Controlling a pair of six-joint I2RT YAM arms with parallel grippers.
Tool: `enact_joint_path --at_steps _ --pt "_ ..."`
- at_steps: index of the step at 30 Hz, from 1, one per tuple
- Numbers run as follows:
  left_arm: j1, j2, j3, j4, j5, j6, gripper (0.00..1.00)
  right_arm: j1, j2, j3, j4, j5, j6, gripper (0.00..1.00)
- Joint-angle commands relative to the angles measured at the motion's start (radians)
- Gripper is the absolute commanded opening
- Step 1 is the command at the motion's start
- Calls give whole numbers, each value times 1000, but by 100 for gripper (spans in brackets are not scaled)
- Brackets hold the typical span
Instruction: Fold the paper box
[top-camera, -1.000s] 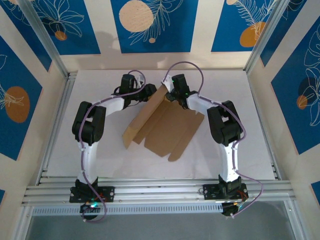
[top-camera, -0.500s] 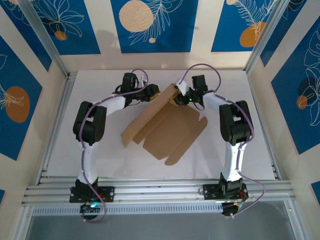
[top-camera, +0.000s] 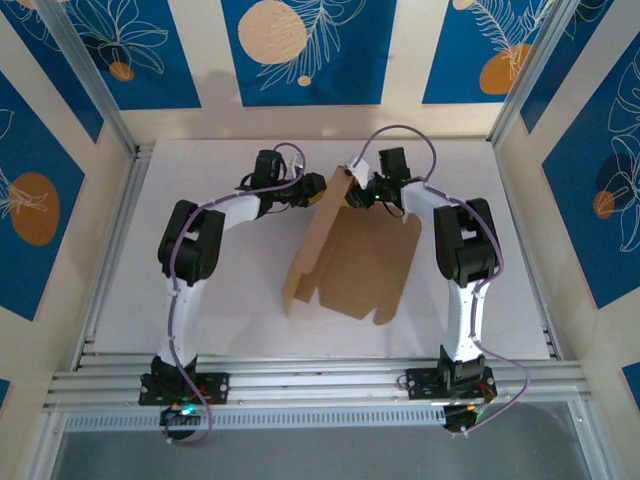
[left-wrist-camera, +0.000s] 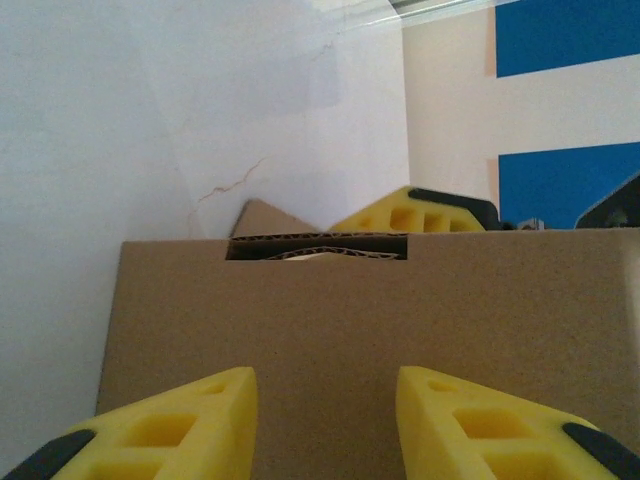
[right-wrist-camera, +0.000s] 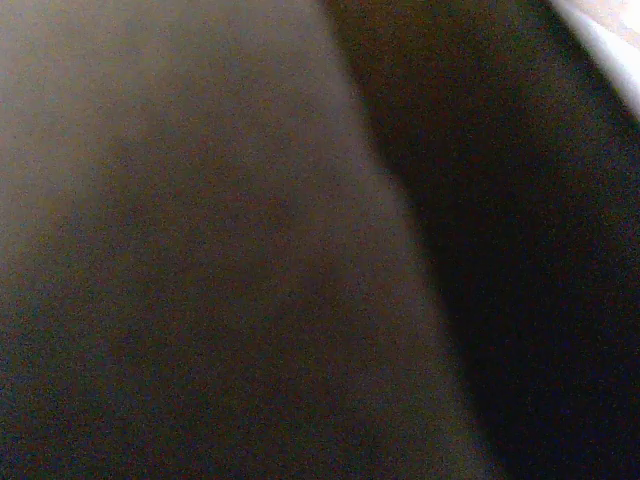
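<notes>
**Q:** Where does the plain brown, die-cut cardboard paper box (top-camera: 362, 265) lie?

**A:** Mid-way on the white table (top-camera: 225, 310). It is partly folded, with its base flat and its left long panel raised. Its far edge sits between the two arms.

**Q:** State of the left gripper (left-wrist-camera: 325, 390)?

**A:** Its yellow foam fingers (left-wrist-camera: 190, 410) stand moderately apart over the raised panel's face.

**Q:** And the right gripper (top-camera: 353, 194)?

**A:** It is at the box's far edge. Its wrist view is dark and blurred, so its jaw width cannot be told.
</notes>
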Motion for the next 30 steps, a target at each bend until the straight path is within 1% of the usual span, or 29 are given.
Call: enact_joint_path --at_steps 1,5,8,11,13,15,16,18,19,20,21,22,23,24,25,26,27,29,30 --pt "-27 39 16 66 23 -38 40 29 55 19 -33 76 -18 33" --pt "-28 69 2 155 27 -109 39 38 64 30 -39 100 -23 29" --pt "-28 78 1 166 27 -114 38 33 37 -6 -8 97 -4 28" --pt "-11 53 -17 156 11 -97 38 18 -32 -107 94 53 17 34" --pt "10 26 -24 115 0 -64 38 -8 -82 -179 174 -2 41 37" --pt "27 -12 -24 28 -18 5 38 -45 -128 -227 246 -15 117 36" --pt "32 -31 -20 -24 -31 47 38 -66 -147 -234 257 -24 174 37" --pt "40 -71 4 -163 -67 152 38 -110 -180 -205 209 -58 270 36" --pt "41 -85 15 -206 -80 194 38 -120 -192 -207 207 -69 295 38" --pt "42 -97 29 -247 -92 227 39 -124 -210 -224 225 -93 310 47" --pt "43 -104 41 -276 -103 248 39 -120 -224 -248 248 -78 323 54" --pt "44 -109 56 -300 -108 265 39 -110 -239 -267 271 -30 349 58" --pt "46 -111 71 -324 -110 281 39 -111 -256 -277 272 -21 385 50" --pt "48 -111 85 -349 -115 294 39 -115 -271 -287 272 -46 427 34" --pt "50 -111 101 -379 -122 309 39 -116 -284 -296 265 -41 496 14" --pt "51 -109 112 -401 -125 321 39 -113 -303 -314 262 -37 574 0" --pt "51 -105 120 -415 -125 327 39 -106 -317 -340 270 -42 628 0" --pt "48 -98 123 -428 -129 325 39 -69 -352 -417 297 -12 735 0" --pt "43 -94 123 -430 -128 322 39 -60 -364 -439 284 -5 794 0"
